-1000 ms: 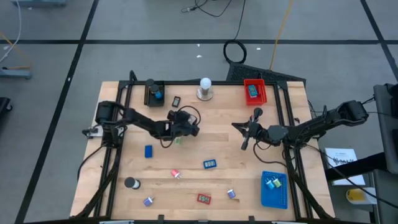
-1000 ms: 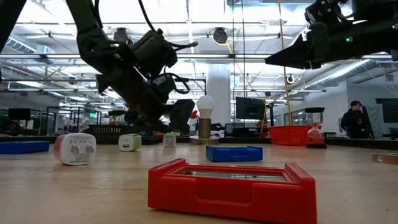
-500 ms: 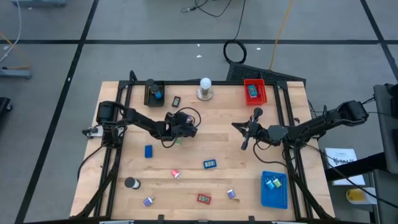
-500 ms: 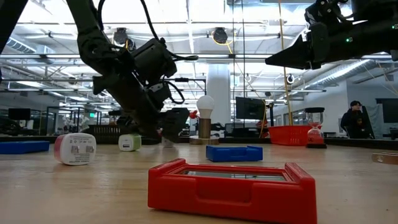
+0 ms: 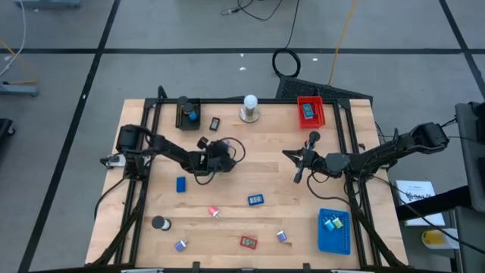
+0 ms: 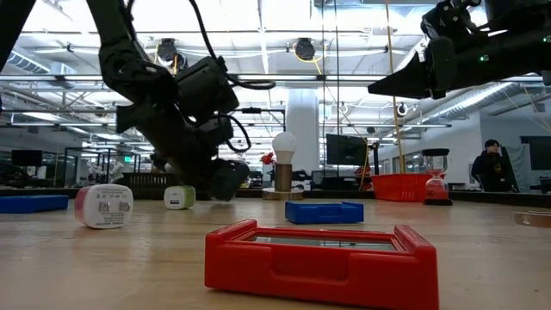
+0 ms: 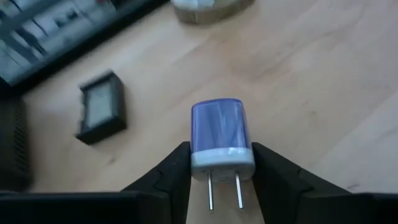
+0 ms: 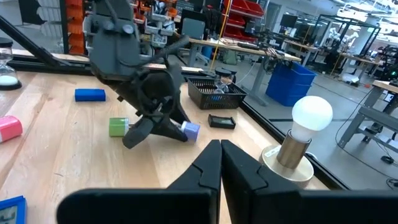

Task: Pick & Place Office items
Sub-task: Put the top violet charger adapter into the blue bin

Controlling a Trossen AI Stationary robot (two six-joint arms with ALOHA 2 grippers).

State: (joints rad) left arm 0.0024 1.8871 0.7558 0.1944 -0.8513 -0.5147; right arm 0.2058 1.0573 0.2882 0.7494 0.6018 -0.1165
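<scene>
- Small purple plug-in charger block with a white face and 2 metal prongs [image 7: 221,135]: sits between the left gripper's [image 7: 221,167] 2 dark fingers, both pressed to its sides, prongs pointing back toward the wrist. Jaws clamped on it.
- From the right wrist view the same purple block [image 8: 190,129] shows at the left gripper's tip, low over the wood table [image 5: 273,174]; can't tell if it touches the surface.
- Location: back-left part of the table, near the small black framed item [image 5: 214,123] and in front of the black mesh tray [image 5: 187,114].
- Green block [image 8: 118,127] lies just beside the left gripper, on the table.
- White ball on a round grey base [image 5: 249,108] stands at the back edge, centre.
- Right gripper [image 5: 297,165]: hangs above the table's right-centre, fingers pressed together, nothing between them.
- Red tray [image 5: 309,111] back right, blue tray [image 5: 333,231] front right.
- Loose on the front half: blue block [image 5: 180,184], pink piece [image 5: 214,211], blue framed piece [image 5: 255,200], red framed piece [image 5: 248,242].
</scene>
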